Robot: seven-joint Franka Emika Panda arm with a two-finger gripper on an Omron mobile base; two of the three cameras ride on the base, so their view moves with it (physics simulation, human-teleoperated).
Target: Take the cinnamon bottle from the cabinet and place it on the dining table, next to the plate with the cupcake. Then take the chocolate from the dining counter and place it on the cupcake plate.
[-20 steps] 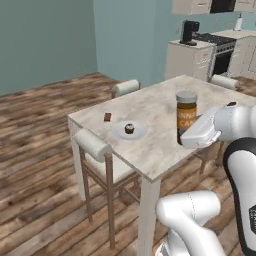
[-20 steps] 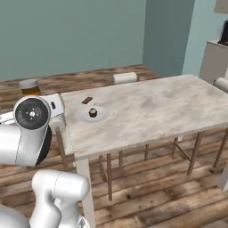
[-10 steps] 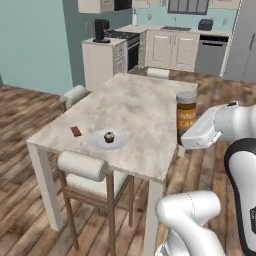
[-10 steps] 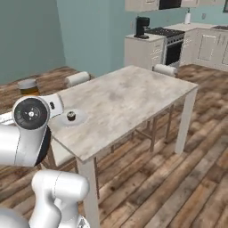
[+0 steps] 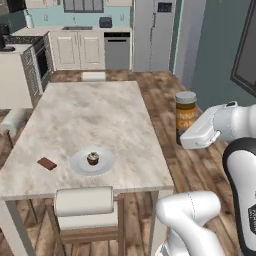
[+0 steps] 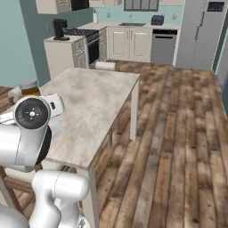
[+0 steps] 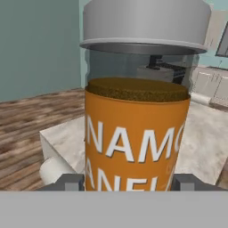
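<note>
Already the cinnamon bottle (image 7: 138,120) is gripped upright between the fingers (image 7: 67,181), held beyond the dining table's (image 5: 100,115) right edge at mid-right of the left base view, so the cabinet step is judged done. Lower left, the cupcake (image 5: 92,158) sits on its plate (image 5: 80,165); beside it the chocolate (image 5: 47,163) lies untouched. Both placements remain.

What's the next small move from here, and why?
Probably carry the cinnamon bottle leftward over the dining table toward the plate. The gripper has the bottle between its fingers, upright, but in the left base view it hangs off the table's right edge over the floor, well away from the plate with the cupcake.
</note>
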